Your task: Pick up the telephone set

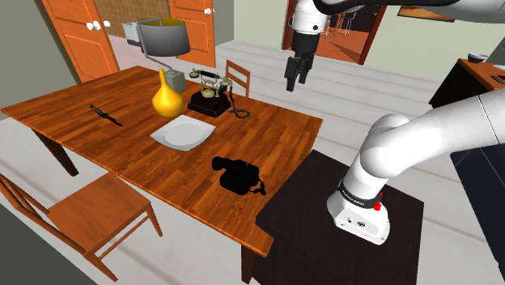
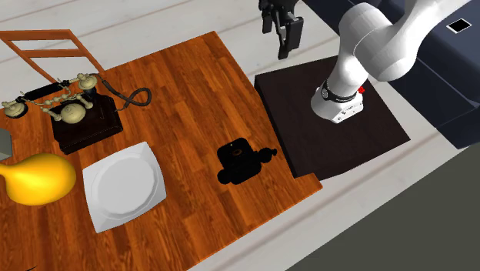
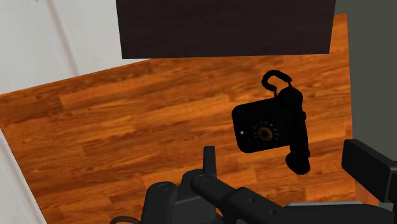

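The black gripper (image 1: 294, 79) hangs high in the air with its two fingers standing apart and nothing between them. Well below it, the black telephone (image 1: 237, 175) lies flat on the wooden table (image 1: 73, 105), dial facing up, near the table's edge and just beside the dark stand (image 1: 307, 202). In the wrist view its handset (image 3: 296, 137) lies along one side of the body, so the long axis runs toward the stand, with the looped cord (image 3: 277, 80) at the stand end. Further along the table sits a white plate (image 1: 184, 132); beyond that are a yellow gourd-shaped vase (image 1: 167, 99) and an old brass-fitted telephone (image 1: 209, 93).
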